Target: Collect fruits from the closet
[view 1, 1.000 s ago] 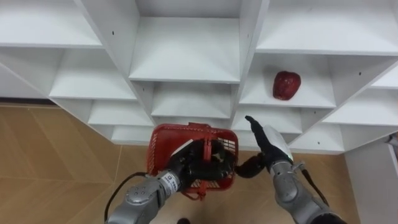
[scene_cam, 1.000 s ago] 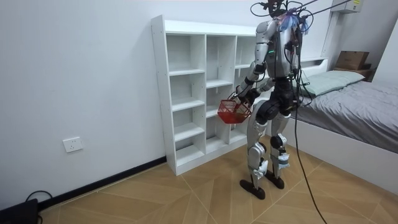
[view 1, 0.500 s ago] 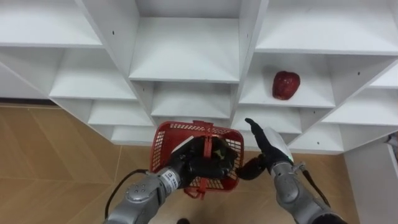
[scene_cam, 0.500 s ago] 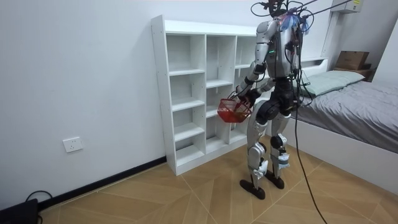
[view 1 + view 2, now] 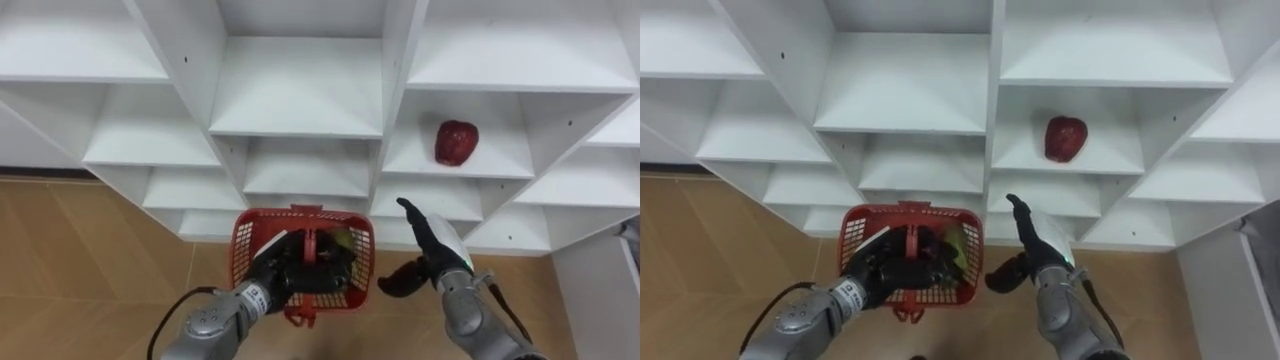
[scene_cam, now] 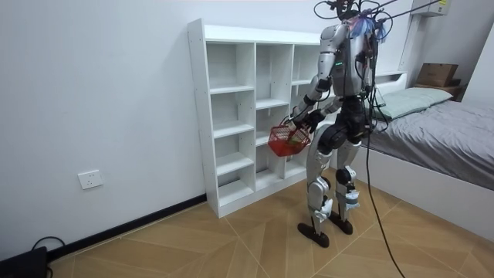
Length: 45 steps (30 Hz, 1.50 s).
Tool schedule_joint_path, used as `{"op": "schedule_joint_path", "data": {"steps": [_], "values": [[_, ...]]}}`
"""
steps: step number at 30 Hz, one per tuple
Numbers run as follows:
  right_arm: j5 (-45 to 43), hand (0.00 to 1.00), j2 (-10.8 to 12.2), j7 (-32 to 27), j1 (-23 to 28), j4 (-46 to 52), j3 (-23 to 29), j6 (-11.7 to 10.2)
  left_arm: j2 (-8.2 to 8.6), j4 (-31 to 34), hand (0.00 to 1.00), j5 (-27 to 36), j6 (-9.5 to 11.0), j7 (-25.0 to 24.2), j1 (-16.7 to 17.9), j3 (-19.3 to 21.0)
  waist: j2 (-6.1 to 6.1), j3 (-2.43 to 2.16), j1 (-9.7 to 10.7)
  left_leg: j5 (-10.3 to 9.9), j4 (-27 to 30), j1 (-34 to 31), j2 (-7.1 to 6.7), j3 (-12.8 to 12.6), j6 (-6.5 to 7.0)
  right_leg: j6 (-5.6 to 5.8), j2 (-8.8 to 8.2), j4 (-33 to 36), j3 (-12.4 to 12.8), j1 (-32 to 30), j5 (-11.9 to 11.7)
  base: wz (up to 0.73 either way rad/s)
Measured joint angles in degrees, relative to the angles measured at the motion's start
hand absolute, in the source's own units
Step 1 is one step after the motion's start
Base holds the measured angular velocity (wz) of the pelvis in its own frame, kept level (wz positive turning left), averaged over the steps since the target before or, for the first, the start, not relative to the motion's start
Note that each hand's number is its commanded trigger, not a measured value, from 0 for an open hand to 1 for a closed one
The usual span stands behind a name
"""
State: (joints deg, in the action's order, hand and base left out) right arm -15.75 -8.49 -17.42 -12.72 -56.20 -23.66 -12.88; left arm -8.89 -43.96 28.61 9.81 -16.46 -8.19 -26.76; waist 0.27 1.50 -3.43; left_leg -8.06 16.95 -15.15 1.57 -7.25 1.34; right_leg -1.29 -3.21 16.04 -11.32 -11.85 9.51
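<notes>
From where I stand, the job looks partly done. The robot faces the white closet [image 6: 199, 116] with a red basket [image 5: 248, 255] held out in front of it. Its left hand [image 5: 288, 275] has the fingers curled round the basket's handle. A bit of something yellow-green [image 5: 341, 238] shows inside the basket, towards its right wall. I take it for fruit already gathered, though the hand hides most of it and I cannot tell what it is or how many pieces there are. One dark red fruit [image 5: 456, 142] sits on a shelf above the basket and off to its right, well apart from it. Nothing touches that fruit. The right hand [image 5: 432, 240] hangs just to the right of the basket, fingers spread and straight, holding nothing. It is below the shelf with the red fruit. What is left, as I judge it, is to reach up for that fruit, close on it and drop it into the basket.
</notes>
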Motion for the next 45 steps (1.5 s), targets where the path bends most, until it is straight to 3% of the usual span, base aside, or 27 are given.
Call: {"op": "schedule_joint_path", "data": {"steps": [2, 7, 12, 15, 25, 37, 45], "values": [[0.1, 0.0, -0.7, 0.0, 2.4, 2.1, 0.0, 0.0, -0.55, 0.0, 1.0, 0.0, 0.0, 0.1, 1.2, 0.4, 0.01, -0.41, 0.0, 0.0, -0.8, 1.4, -0.08, -0.2, -0.01, 0.01, 0.08, -0.4, 0.2, 1.0, 0.0, -0.02], [2.1, 0.0, -1.6, -1.0, 5.1, 5.7, 0.1, 0.0, -0.79, 0.8, 1.0, 0.0, 0.0, 2.4, 4.0, 3.0, -0.29, -0.73, 0.0, 0.2, -2.4, 5.2, -0.21, -0.5, -0.25, 0.02, 0.24, -1.5, 0.6, 4.1, 0.0, -0.05], [5.2, 0.0, -2.2, -1.4, 6.6, 10.0, 0.4, 0.0, -0.78, 0.9, 1.0, 0.0, 0.0, 2.4, 4.3, 3.8, -1.03, -1.23, 0.5, 0.3, -3.7, 8.1, -0.31, -0.6, -0.41, 0.09, 0.37, -2.8, 0.5, 6.9, -0.1, 0.0], [6.0, 0.0, -2.3, -1.8, 6.8, 12.8, 0.8, -0.5, -0.78, 0.9, 1.0, 0.0, 0.0, 2.4, 4.6, 4.5, -1.08, -1.24, 1.6, 0.3, -4.3, 9.2, -0.29, -0.6, -0.41, 0.16, 0.36, -3.3, 0.6, 8.1, -0.1, 0.0], [7.4, 0.0, -2.6, -4.1, 7.4, 17.9, 4.0, -1.5, -0.6, 5.8, 1.0, 0.0, 0.0, 2.4, 6.9, 7.1, -1.72, -1.03, 1.8, 0.3, -5.6, 10.9, -0.26, -1.8, -0.43, 0.31, 0.4, -3.6, 1.9, 8.9, -0.1, -0.07], [8.4, 0.0, -2.6, -5.8, 7.4, 18.3, 5.8, -1.5, 0.14, 5.9, 1.0, 0.0, 0.0, 2.4, 8.1, 8.0, -1.85, -0.77, 1.7, 0.1, -5.6, 11.9, -0.22, -2.1, -0.58, 0.36, 0.46, -4.2, 1.9, 9.8, -0.1, 0.0], [11.1, 0.0, -3.0, -7.6, 7.4, 18.2, 7.1, -1.4, -0.56, 5.4, 1.0, 0.1, -1.2, 2.5, 10.0, 8.1, -2.0, -0.48, 1.6, 0.0, -5.2, 11.3, -0.27, -1.0, -0.56, 0.34, 0.3, -4.1, 0.6, 9.7, 0.2, 0.04]]}}
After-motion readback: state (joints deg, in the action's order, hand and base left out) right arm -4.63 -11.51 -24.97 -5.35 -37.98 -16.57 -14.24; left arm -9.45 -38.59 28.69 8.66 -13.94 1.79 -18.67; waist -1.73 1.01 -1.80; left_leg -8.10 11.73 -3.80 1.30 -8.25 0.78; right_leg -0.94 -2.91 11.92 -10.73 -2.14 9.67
